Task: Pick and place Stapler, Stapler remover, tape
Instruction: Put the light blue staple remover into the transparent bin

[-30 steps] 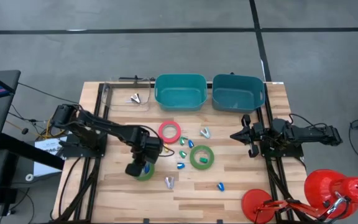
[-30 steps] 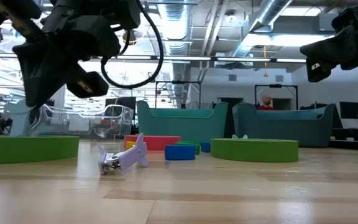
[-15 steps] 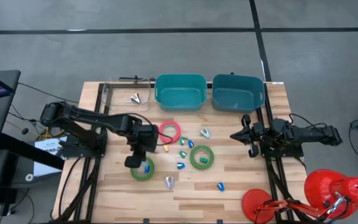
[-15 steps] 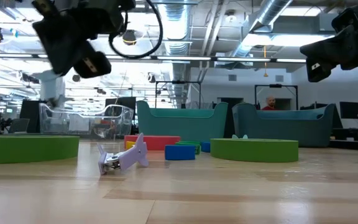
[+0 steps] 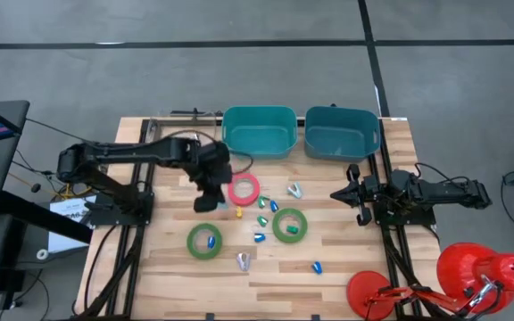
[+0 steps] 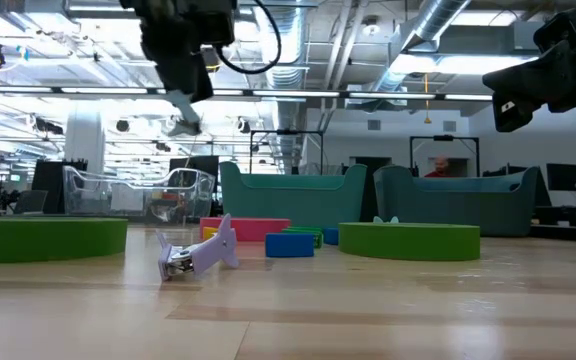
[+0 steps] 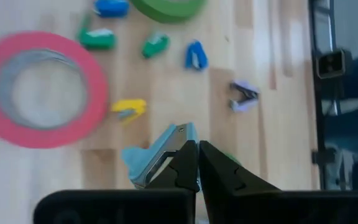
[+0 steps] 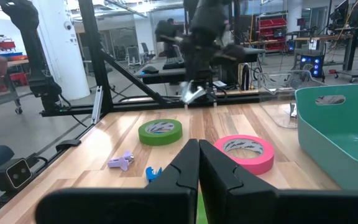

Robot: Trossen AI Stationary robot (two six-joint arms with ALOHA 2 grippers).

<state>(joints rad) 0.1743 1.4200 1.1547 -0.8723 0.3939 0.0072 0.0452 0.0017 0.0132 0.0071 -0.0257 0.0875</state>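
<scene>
My left gripper [image 5: 203, 203] hangs above the table just left of the pink-red tape roll [image 5: 244, 188], shut on a small pale-blue staple remover [image 7: 157, 155]. One green tape roll [image 5: 204, 242] lies near-left with a blue piece inside its ring, and another [image 5: 289, 225] lies mid-table. Small coloured staplers and a lilac staple remover [image 5: 243, 260] lie scattered flat on the wood. My right gripper [image 5: 335, 194] waits shut and level at the table's right side. My left gripper pinches the pale-blue staple remover between its two fingertips, at one end of the piece [image 7: 178, 142]. The fingers slant down from above. The remover sticks out to one side of the fingers, tilted and lifted clear of the table [image 6: 182, 126].
Two teal bins [image 5: 259, 131] [image 5: 342, 132] stand at the far edge. A clear tray [image 5: 178, 138] at the far left holds a pale staple remover [image 5: 194, 141]. Red lamp-like objects [image 5: 480, 276] sit off the near right corner.
My left gripper has risen and swung toward the far edge, from over the near-left green tape roll to beside the pink-red roll, turning as it went. Its fingers stay shut. The green roll and the blue piece inside it stay put.
</scene>
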